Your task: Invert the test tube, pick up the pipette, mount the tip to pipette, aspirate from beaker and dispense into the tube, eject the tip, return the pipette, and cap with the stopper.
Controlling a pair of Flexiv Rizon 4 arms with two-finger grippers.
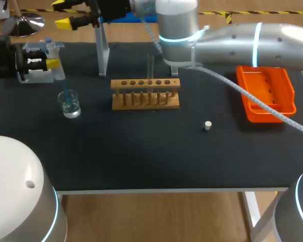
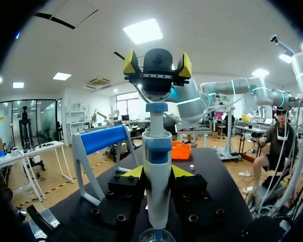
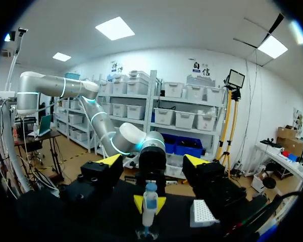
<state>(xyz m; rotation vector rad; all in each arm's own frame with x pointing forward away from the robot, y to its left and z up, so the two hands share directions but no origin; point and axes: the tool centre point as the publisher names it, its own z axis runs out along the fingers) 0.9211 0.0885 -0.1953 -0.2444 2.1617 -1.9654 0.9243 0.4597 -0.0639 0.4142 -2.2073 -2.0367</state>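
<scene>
My left gripper (image 2: 156, 172) is clamped on the pipette (image 2: 157, 151), one finger on each side of the body. It holds the pipette upright so the tip points straight down into the beaker (image 1: 69, 104). Looks like the aspirate pose to me.

My right gripper (image 2: 157, 64) hangs right above the pipette's plunger, fingers spread wide with nothing between them. My guess is it's moving away after pushing the plunger, since the left one is busy just holding.

Going outward over the table (image 1: 141, 151):
- **Rack:** the wooden rack (image 1: 145, 96) sits at 3 o'clock from the beaker. The test tube (image 1: 150, 65) stands upright in it, handy for the dispense.
- **Stand:** the pipette stand (image 1: 102, 55) is at 12 o'clock from the rack and close by, so the return trip is short.
- **Stopper:** the stopper (image 1: 208, 125) lies loose at 4 o'clock from the rack, near it but apart, waiting for the last step.
- **Tray:** the orange tray (image 1: 266, 96) is out at 3 o'clock, probably where the used tip goes.

Tricky bit at the dispense: the plunger wants a dead-centre press, or the pipette could tilt in my grip.
</scene>
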